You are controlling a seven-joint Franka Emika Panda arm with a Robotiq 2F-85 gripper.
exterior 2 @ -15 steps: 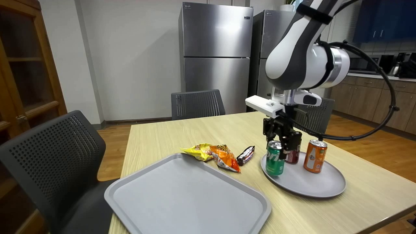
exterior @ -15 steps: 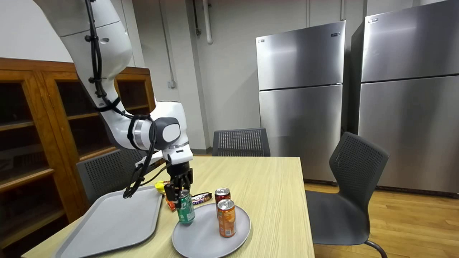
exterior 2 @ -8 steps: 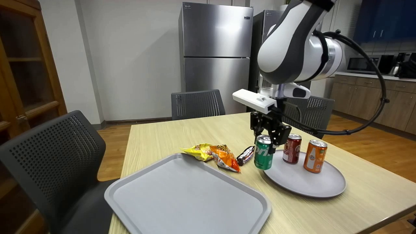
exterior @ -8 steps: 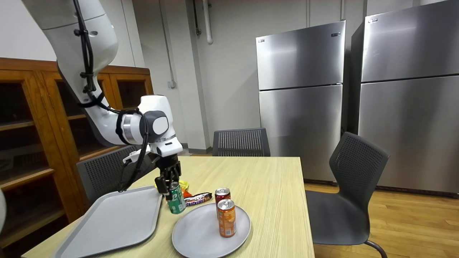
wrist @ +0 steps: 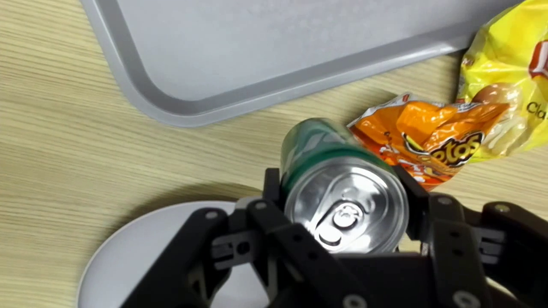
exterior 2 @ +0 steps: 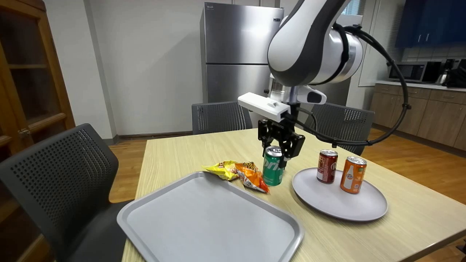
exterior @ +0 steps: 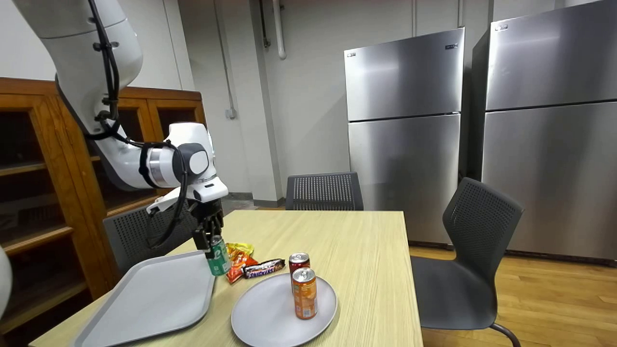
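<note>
Wrist view: your hand (wrist: 341, 188), partly open, gripped the green can (wrist: 346, 199), lower right of centre. The apparent step was transfer; the next move likely required clearance from the orange bag (wrist: 428, 137).

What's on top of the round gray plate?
On the plate stand a dark red soda can and an orange soda can, upright. The surface beneath them is plainly visible. The Sprite can isn't there; the gripper holds it.

White-and-grey arm (exterior 2: 296, 51), black cable (exterior 2: 405, 105)
</note>
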